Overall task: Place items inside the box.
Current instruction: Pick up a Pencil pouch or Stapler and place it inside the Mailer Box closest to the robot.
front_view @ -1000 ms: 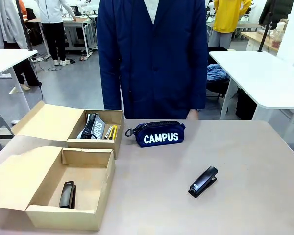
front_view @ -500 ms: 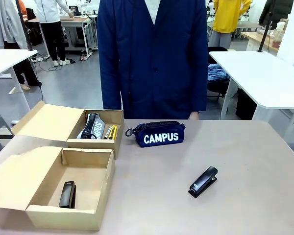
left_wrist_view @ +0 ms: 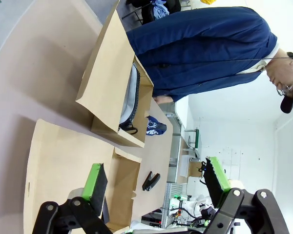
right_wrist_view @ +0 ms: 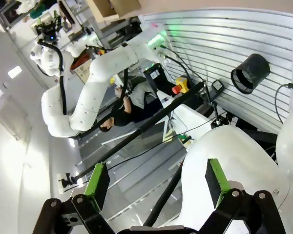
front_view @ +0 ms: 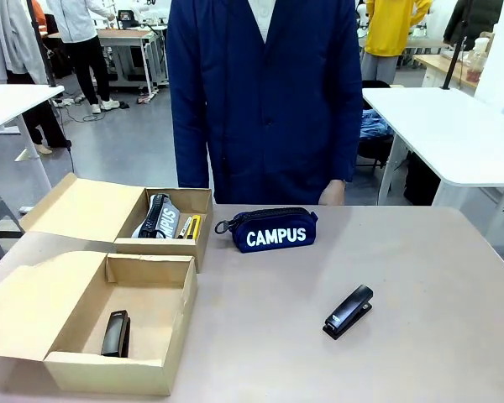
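Observation:
A navy pouch lettered "CAMPUS" (front_view: pixel 269 228) lies at the table's middle, and a black stapler (front_view: pixel 349 311) lies loose to its right front. The far cardboard box (front_view: pixel 155 249) holds a grey pouch (front_view: pixel 160 217) and a yellow-black knife (front_view: pixel 191 227). Inside the near box (front_view: pixel 109 374) lies another black stapler (front_view: pixel 115 333). My left gripper (left_wrist_view: pixel 155 178) is open and holds nothing, held off to the side of the near box, with the far box (left_wrist_view: pixel 112 83), navy pouch (left_wrist_view: pixel 154 126) and loose stapler (left_wrist_view: pixel 151 181) beyond. My right gripper (right_wrist_view: pixel 156 183) is open and holds nothing, facing away from the table.
A person in a navy coat (front_view: pixel 265 101) stands at the far edge, one hand (front_view: pixel 332 193) near the table behind the navy pouch. Both boxes have their lids folded out to the left. The right half of the table (front_view: pixel 437 277) is bare apart from the stapler.
The person's hand at the far edge has come a little further into view. Nothing on the table has moved.

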`<act>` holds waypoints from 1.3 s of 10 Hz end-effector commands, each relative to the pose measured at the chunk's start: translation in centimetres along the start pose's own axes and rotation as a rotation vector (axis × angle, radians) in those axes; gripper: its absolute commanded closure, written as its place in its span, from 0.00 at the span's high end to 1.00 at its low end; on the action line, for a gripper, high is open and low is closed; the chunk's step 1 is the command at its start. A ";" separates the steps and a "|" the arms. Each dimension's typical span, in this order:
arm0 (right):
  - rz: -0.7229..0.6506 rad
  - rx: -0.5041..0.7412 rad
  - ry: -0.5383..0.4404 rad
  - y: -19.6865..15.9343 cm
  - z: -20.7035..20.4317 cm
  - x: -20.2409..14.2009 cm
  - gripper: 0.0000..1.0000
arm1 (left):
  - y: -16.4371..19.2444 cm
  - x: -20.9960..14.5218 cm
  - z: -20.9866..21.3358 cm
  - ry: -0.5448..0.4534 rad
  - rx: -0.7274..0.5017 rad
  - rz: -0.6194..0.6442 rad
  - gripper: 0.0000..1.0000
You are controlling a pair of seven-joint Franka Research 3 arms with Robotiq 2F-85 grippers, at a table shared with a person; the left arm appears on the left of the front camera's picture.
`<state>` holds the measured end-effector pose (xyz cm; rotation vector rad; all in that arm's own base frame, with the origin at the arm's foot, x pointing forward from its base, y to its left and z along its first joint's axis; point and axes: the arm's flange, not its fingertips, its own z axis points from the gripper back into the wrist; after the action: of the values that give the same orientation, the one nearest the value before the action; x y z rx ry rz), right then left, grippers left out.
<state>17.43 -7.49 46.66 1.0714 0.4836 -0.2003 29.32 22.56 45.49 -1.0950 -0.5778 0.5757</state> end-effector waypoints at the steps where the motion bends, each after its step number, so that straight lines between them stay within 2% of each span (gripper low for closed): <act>1: 0.000 0.000 0.000 0.0 0.0 0.0 1.00 | 0.1 0.0 0.0 0.000 -0.013 -0.016 1.00; 2: 0.078 -0.251 0.103 2.1 -2.2 1.5 1.00 | 0.1 0.0 0.0 0.000 -0.013 -0.016 1.00; 4: 0.192 -0.618 0.251 6.9 -5.8 8.5 1.00 | 0.1 0.0 0.0 0.000 -0.013 -0.016 1.00; 5: 0.224 -0.617 0.218 7.8 -5.4 9.6 1.00 | 0.1 0.0 0.0 0.000 -0.013 -0.016 1.00; 6: 0.209 -0.594 0.070 7.1 -3.2 8.3 1.00 | 0.1 0.0 0.0 0.000 -0.013 -0.016 1.00; 8: 0.296 -0.434 -0.202 2.7 2.5 0.8 1.00 | 0.1 0.0 0.0 0.000 -0.013 -0.016 1.00; 9: 0.379 -0.382 -0.282 0.7 3.9 -2.3 1.00 | 0.1 0.0 0.0 0.000 -0.013 -0.016 1.00; 10: 0.410 -0.364 -0.409 -0.9 4.7 -3.8 1.00 | 0.1 0.0 0.0 0.000 -0.013 -0.016 1.00; 11: 0.465 -0.329 -0.498 -1.3 5.1 -3.7 1.00 | 0.1 0.0 0.0 0.000 -0.013 -0.016 1.00; 12: 0.445 -0.293 -0.572 -0.5 5.4 -2.2 1.00 | 0.1 0.0 0.0 0.000 -0.013 -0.016 1.00; 13: 0.415 -0.284 -0.590 -0.1 5.6 -0.9 1.00 | 0.1 0.0 0.0 0.000 -0.013 -0.016 1.00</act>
<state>15.26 -15.13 51.94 0.7793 -0.2282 -0.0529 29.29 22.55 45.52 -1.0953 -0.5787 0.5753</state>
